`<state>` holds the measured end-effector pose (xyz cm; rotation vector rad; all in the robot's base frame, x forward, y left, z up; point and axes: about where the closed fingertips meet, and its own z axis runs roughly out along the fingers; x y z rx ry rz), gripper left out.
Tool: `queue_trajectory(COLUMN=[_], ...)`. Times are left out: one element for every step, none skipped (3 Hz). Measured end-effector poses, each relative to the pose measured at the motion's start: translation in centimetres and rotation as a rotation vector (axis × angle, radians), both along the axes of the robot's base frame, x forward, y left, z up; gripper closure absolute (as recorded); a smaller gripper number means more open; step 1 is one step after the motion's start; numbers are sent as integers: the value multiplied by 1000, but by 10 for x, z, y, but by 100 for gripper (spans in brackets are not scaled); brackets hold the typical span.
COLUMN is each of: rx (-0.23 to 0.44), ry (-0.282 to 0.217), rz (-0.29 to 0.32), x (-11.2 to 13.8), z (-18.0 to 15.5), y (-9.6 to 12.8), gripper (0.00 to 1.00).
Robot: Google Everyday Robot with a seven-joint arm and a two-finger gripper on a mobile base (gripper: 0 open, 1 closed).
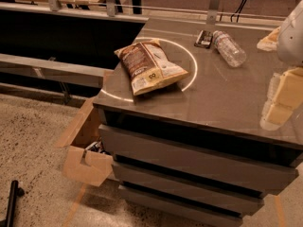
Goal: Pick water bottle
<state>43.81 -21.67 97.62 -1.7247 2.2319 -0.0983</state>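
Note:
The water bottle [229,48] is a small clear ribbed plastic bottle lying on its side at the far right of the dark counter top [222,98]. Its cap end points toward the back left, next to a small flat dark packet [204,39]. My gripper [280,100] shows as pale blocky parts at the right edge of the view, over the counter's front right. It is nearer to the camera than the bottle and well apart from it. The white arm [293,32] rises above it.
A brown snack bag [150,66] lies on the counter's left half inside a thin white ring. A pale finger of my gripper shows at the back right. Drawer fronts [189,160] are below. An open cardboard box [87,160] stands on the floor at left.

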Motion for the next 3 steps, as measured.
queue_trajectory(rx=[0, 65, 214], ry=[0, -36, -111], rz=[0, -47, -149], x=[0, 6, 16], z=[0, -1, -10], y=[0, -9, -37], gripper=[0, 0, 0])
